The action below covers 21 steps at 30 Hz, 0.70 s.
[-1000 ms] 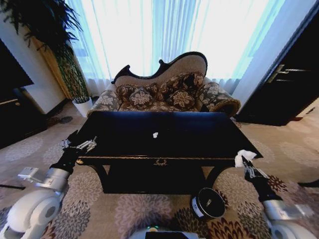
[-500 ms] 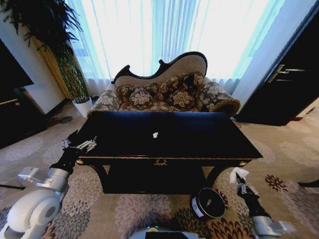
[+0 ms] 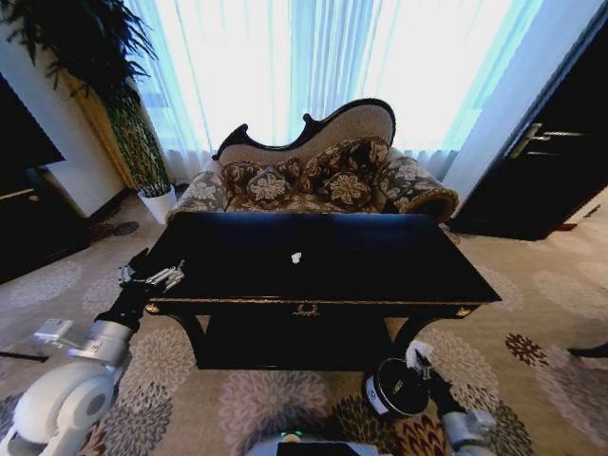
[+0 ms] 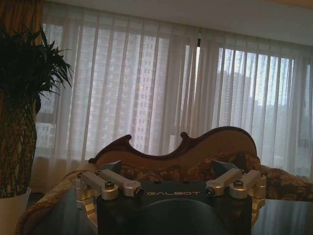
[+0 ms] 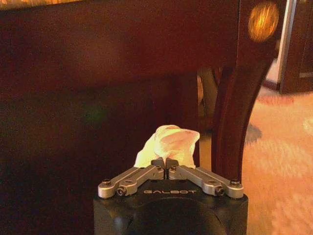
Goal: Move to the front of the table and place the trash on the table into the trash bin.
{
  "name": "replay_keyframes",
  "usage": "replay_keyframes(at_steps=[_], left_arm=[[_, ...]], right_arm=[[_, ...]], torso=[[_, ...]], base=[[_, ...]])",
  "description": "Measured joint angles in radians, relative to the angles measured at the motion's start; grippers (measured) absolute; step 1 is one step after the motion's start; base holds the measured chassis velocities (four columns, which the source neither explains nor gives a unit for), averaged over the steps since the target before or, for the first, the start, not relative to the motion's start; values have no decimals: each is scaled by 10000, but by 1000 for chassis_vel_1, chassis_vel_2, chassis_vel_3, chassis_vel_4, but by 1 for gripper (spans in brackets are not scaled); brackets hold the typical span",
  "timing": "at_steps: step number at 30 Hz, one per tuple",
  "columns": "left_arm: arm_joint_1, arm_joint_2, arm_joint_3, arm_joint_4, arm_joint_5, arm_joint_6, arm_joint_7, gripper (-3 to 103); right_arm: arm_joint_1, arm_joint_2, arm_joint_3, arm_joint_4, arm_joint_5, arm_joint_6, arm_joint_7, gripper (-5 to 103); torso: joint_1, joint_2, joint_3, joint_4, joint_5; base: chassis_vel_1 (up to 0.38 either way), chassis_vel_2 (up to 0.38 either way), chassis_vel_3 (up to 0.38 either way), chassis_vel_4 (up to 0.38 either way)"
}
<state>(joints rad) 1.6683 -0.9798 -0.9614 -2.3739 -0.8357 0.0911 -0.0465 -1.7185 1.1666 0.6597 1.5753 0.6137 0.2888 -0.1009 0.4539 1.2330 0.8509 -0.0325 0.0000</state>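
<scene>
Tissue wad (image 5: 168, 143) pinched in the closed right gripper (image 3: 419, 358) at lower right of the head view, beside the trash bin (image 3: 395, 389): better centred above the rim before release; left gripper (image 4: 170, 182) spread open, empty, lower left.

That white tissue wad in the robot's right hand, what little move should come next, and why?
Probably a short shift toward the robot's left, to bring the right hand over the trash bin, then let go. The hand is shut on the tissue wad and sits low beside the bin's rim, below the table edge, seemingly not squarely above the opening.
</scene>
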Motion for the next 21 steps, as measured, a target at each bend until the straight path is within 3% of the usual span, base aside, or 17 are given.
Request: replay_keyframes(at_steps=[15, 21], left_arm=[[0, 0, 0, 0, 0, 0, 0, 100], [0, 0, 0, 0, 0, 0, 0, 100]], right_arm=[[2031, -1150, -1475, -2878, -291, -854, 874, 0], [2748, -1492, -1877, -4625, -644, -780, 890, 0]], torso=[[0, 0, 0, 0, -2], [1, 0, 0, 0, 0]], base=[[0, 0, 0, 0], [0, 0, 0, 0]])
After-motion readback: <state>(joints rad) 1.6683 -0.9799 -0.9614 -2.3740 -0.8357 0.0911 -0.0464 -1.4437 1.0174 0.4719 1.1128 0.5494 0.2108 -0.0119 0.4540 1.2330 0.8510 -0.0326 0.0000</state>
